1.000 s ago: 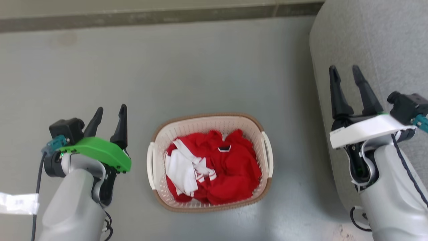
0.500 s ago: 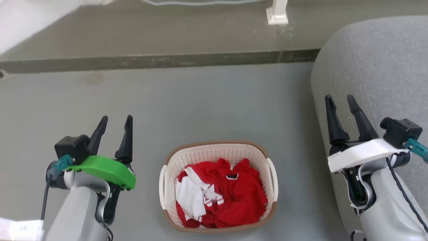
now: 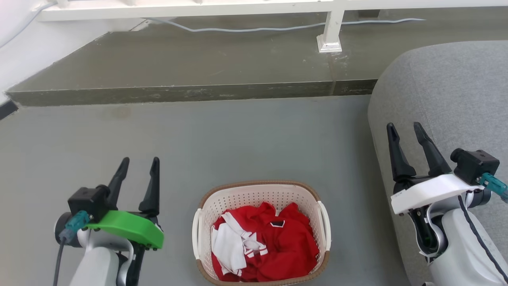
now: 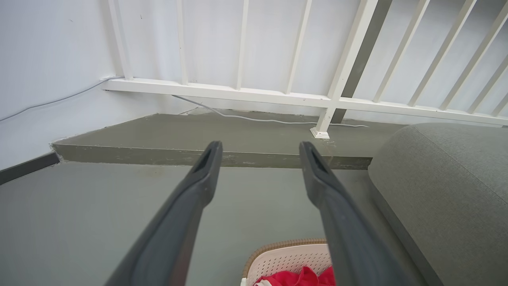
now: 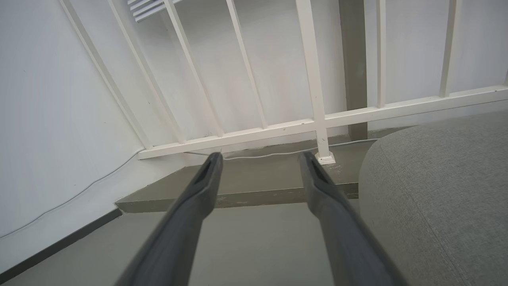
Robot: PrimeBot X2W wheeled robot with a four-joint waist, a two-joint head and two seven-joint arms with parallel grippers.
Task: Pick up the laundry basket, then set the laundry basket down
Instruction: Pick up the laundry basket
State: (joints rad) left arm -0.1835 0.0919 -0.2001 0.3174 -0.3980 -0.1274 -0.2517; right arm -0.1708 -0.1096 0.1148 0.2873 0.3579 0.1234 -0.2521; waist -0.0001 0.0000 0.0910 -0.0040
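Note:
The laundry basket (image 3: 254,198), cream-white with a brown rim and white loop handles on both sides, sits on the grey floor at the bottom middle of the head view. Red and white clothes (image 3: 262,246) lie inside it. My left gripper (image 3: 140,163) hangs open to the basket's left, well clear of its handle, nothing between the fingers. Open too, my right gripper (image 3: 405,127) is raised far to the basket's right, over the grey sofa. In the left wrist view the basket's far rim (image 4: 285,248) peeks in at the bottom, below the open left gripper (image 4: 260,147). The right gripper (image 5: 260,158) points at the railing.
A grey sofa (image 3: 448,99) fills the right side. A raised concrete step (image 3: 190,93) crosses the floor beyond the basket, with a white railing post (image 3: 330,33) and a cable (image 3: 246,28) on it. A white wall (image 3: 16,43) stands at the far left.
The head view has tilted up, so the basket sits lower in it and the step and railing have come into sight. Both grippers stay open, away from the basket.

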